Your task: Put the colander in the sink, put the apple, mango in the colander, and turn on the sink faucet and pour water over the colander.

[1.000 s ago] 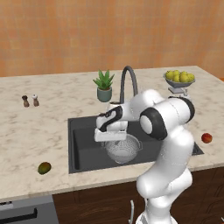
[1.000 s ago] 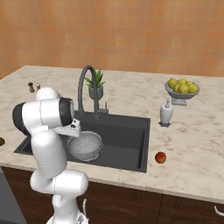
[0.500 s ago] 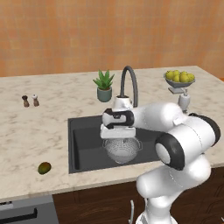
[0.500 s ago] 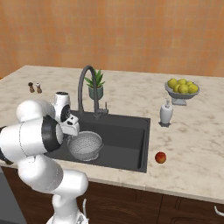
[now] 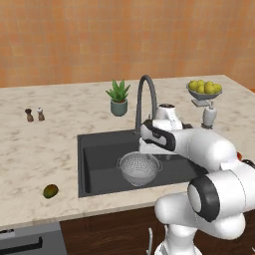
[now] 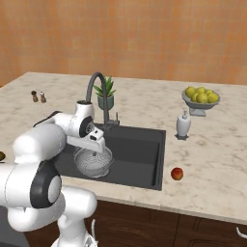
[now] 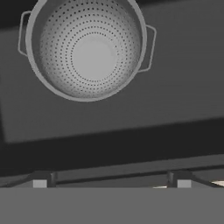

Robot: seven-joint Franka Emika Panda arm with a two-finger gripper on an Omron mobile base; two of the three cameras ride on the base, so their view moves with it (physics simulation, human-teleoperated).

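The silver colander [image 5: 139, 169] [image 6: 94, 161] stands upright and empty on the floor of the dark grey sink [image 5: 99, 154] [image 6: 140, 154]. In the hand view I look down into the colander [image 7: 87, 48]. My gripper [image 5: 147, 148] [image 6: 98, 146] [image 7: 111, 183] hovers open above the sink, clear of the colander, below the spout, with nothing between the fingertips [image 7: 39, 183]. Behind the basin arches the gooseneck faucet [image 5: 144, 99] [image 6: 96, 87]. On the counter left of the sink lies the mango [image 5: 50, 191]. The apple [image 6: 177, 173] rests on the counter right of the sink; my arm partly hides the apple [image 5: 239, 156] in the left base view.
A potted plant [image 5: 118, 97] stands behind the sink. To the right are a soap dispenser [image 6: 183, 125] and a footed bowl of yellow-green fruit [image 6: 201, 96]. Salt and pepper shakers [image 5: 34, 114] stand at the back left.
My hand has come off the colander's rim and shifted right over the sink, and my elbow has swung right. The colander has stayed in place in the basin.
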